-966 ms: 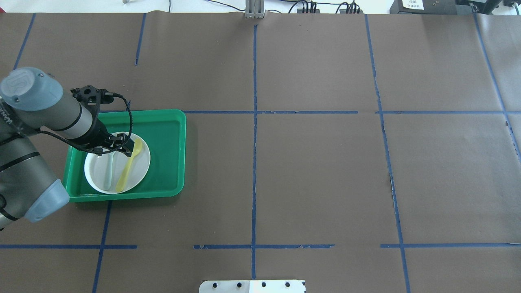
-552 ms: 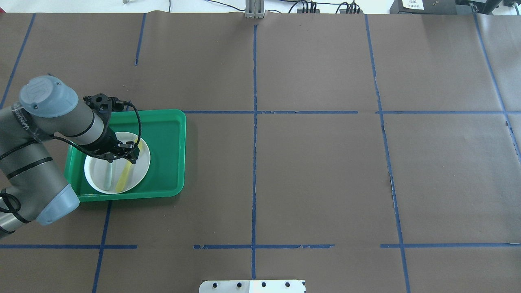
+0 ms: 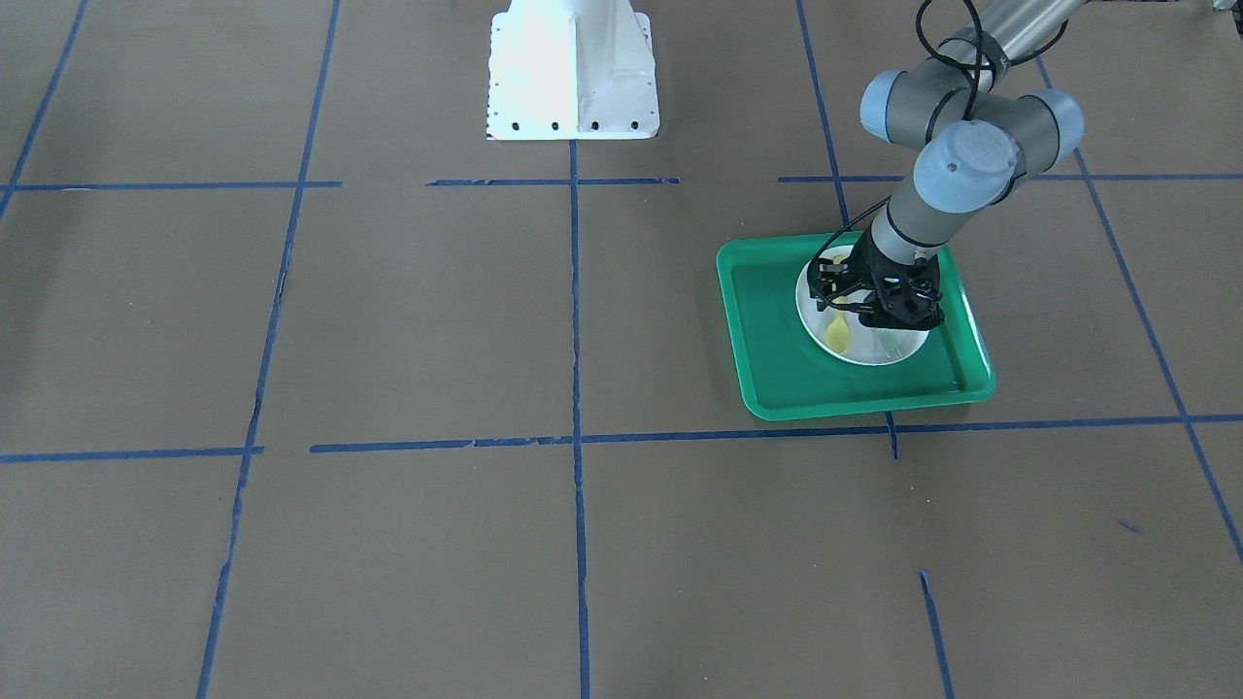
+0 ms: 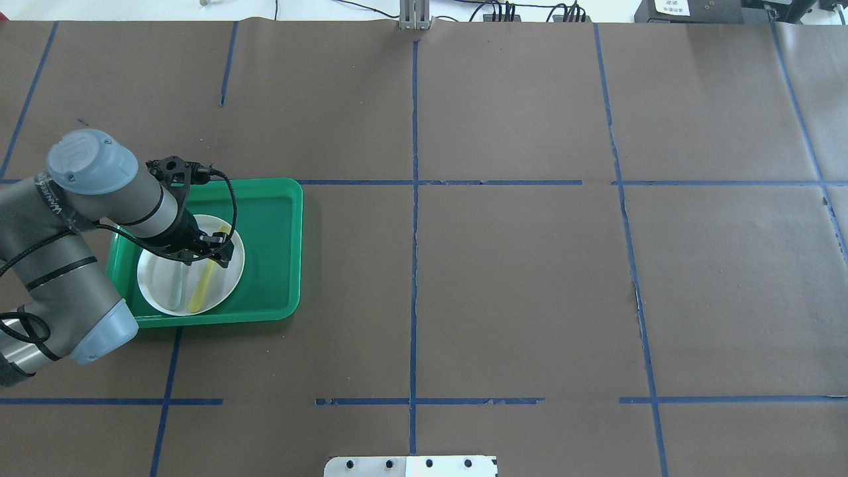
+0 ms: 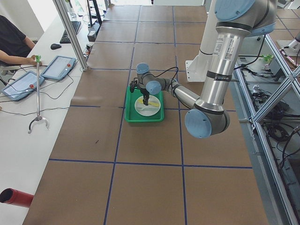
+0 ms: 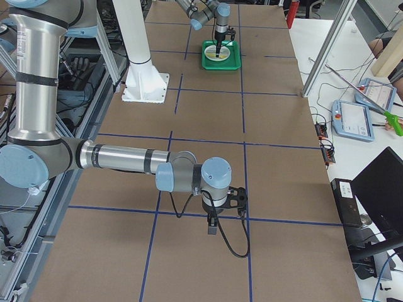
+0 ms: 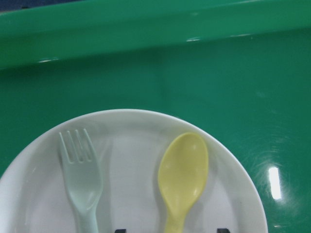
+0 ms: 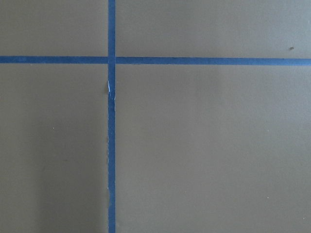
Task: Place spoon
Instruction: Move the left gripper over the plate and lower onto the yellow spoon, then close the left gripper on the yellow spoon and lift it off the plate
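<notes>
Moved: left hand [image 4: 222, 253], now further across plate [image 4: 158, 281], over spoon [image 7: 183, 172]. Spoon lies on plate in tray [image 4: 273, 265], beside fork [image 7: 82, 182]. Hand wide apart, empty, straddling handle. Step, likely: grasp approach; next, descend and close. Right hand [image 6: 213, 225]: cannot tell.

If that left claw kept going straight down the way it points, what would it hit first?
Probably the white plate: the left gripper straddles the handle of the yellow spoon, jaws open; height is hard to judge.
</notes>
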Controlling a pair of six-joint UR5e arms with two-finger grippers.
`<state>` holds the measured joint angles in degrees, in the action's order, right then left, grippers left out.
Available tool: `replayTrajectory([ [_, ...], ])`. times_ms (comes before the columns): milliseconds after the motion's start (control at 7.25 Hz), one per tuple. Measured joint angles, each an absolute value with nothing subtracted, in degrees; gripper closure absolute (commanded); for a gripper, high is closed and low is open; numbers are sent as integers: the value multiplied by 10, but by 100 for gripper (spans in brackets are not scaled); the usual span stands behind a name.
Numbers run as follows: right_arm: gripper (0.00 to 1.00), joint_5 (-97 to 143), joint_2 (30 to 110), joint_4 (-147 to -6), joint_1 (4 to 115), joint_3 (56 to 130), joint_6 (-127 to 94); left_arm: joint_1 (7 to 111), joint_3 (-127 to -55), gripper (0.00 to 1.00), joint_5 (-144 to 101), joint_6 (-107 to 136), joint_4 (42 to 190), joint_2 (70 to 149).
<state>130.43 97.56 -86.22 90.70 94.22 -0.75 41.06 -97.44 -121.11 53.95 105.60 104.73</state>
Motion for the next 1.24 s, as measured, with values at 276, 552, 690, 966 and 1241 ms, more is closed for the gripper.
replayTrajectory([
  [276, 0, 1304, 976, -862, 907, 942, -8, 410, -971, 30, -1211, 538, 1058, 1047],
  [552, 0, 1304, 976, -862, 907, 942, -8, 409, -968, 33, -1211, 537, 1058, 1047],
  [690, 0, 1304, 976, -862, 907, 942, -8, 409, -968, 46, -1211, 538, 1058, 1047],
  [966, 0, 1304, 976, -862, 907, 942, -8, 409, -967, 81, -1212, 540, 1059, 1048],
  [1241, 0, 1304, 976, -862, 907, 942, -8, 409, -968, 100, -1212, 540, 1059, 1048],
])
